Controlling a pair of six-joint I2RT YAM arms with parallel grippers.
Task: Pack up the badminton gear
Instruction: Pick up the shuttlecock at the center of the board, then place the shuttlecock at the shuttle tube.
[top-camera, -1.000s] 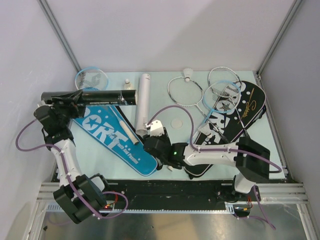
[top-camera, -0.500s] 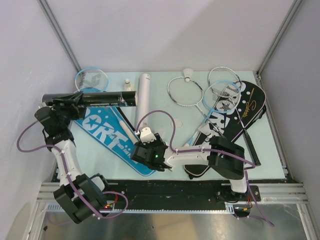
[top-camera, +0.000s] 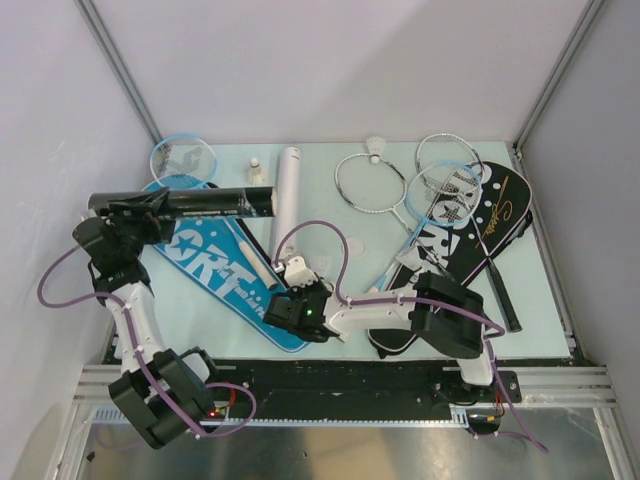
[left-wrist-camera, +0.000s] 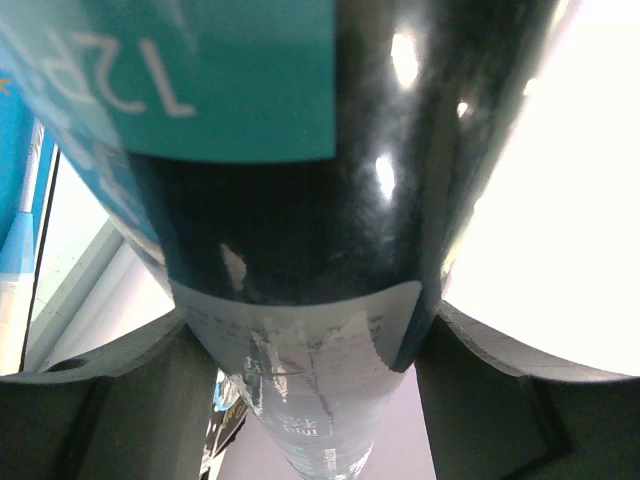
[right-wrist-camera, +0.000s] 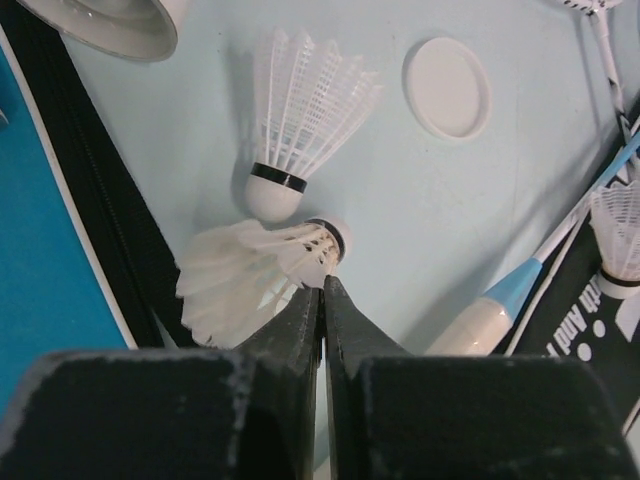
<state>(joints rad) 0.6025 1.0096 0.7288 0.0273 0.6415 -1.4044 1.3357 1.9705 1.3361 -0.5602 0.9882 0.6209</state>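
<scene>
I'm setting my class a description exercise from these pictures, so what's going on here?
Two robot arms are packing badminton gear. The left gripper holds the long black tube roughly level at the left of the table. The right gripper has closed on the feather skirt of a white shuttlecock, beside a second shuttlecock. The white tube, silver racket, blue SPORT cover and black cover lie unpacked.

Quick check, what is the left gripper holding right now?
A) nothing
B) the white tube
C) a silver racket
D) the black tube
D: the left gripper is clamped around one end of the black tube, while the white tube lies free on the table.
</scene>
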